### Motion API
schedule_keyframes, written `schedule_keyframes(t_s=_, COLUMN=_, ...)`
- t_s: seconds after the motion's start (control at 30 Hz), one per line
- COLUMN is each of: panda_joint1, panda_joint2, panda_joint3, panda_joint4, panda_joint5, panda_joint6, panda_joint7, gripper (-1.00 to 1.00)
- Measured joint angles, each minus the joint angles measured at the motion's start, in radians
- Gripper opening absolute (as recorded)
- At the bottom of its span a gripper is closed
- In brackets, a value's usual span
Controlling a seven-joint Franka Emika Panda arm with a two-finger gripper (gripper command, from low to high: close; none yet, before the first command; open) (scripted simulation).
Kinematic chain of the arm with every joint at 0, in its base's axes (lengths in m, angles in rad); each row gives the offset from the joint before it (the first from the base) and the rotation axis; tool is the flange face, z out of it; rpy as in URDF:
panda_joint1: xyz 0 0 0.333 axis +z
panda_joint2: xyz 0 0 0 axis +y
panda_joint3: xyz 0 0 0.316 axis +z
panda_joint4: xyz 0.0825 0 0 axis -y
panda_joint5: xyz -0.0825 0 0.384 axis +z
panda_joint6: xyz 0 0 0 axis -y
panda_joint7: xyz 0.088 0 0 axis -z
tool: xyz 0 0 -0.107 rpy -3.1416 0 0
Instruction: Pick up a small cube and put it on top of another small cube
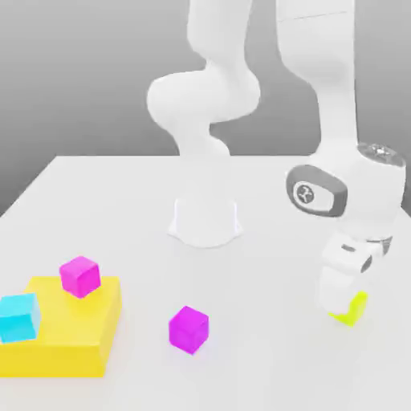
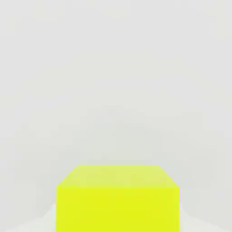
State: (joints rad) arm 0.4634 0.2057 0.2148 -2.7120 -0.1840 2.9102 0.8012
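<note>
The lime cube [image 1: 354,309] rests on the white table at the exterior view's right, largely covered by my gripper [image 1: 341,301], which has come down right over it. In the hand view the lime cube [image 2: 118,199] sits very close, with bare table beyond it. One magenta cube [image 1: 189,328] stands alone on the table, well to the exterior view's left of the gripper. A second magenta cube [image 1: 79,275] sits on top of the large flat yellow block [image 1: 80,337].
A cyan cube [image 1: 18,316] also rests on the yellow block, at the exterior view's far left. The arm's white base [image 1: 205,221] stands at the back middle of the table [image 1: 265,361].
</note>
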Motion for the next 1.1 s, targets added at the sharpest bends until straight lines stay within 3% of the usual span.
schedule_keyframes(t_s=0.07, panda_joint1=-0.011, panda_joint2=-0.073, panda_joint3=0.026, panda_joint4=-0.015, panda_joint5=0.069, panda_joint6=-0.055, panda_joint7=-0.051, gripper=-1.0)
schedule_keyframes(t_s=0.13, panda_joint1=-0.069, panda_joint2=-0.132, panda_joint3=-0.012, panda_joint4=-0.023, panda_joint5=0.091, panda_joint6=-0.103, panda_joint7=-0.094, gripper=-1.0)
schedule_keyframes(t_s=0.37, panda_joint1=-0.373, panda_joint2=-0.311, panda_joint3=-0.186, panda_joint4=-0.037, panda_joint5=0.073, panda_joint6=-0.256, panda_joint7=-0.218, gripper=-1.0)
schedule_keyframes(t_s=0.7, panda_joint1=-0.728, panda_joint2=-0.542, panda_joint3=-0.523, panda_joint4=-0.056, panda_joint5=0.014, panda_joint6=-0.467, panda_joint7=-0.379, gripper=-1.0)
schedule_keyframes(t_s=0.9, panda_joint1=-0.744, panda_joint2=-0.396, panda_joint3=-0.583, panda_joint4=-0.09, panda_joint5=0.057, panda_joint6=-0.292, panda_joint7=-0.435, gripper=-1.0)
schedule_keyframes(t_s=0.93, panda_joint1=-0.744, panda_joint2=-0.373, panda_joint3=-0.583, panda_joint4=-0.095, panda_joint5=0.064, panda_joint6=-0.265, panda_joint7=-0.441, gripper=1.0)
schedule_keyframes(t_s=1.1, panda_joint1=-0.744, panda_joint2=-0.373, panda_joint3=-0.583, panda_joint4=-0.095, panda_joint5=0.064, panda_joint6=-0.265, panda_joint7=-0.441, gripper=1.0)
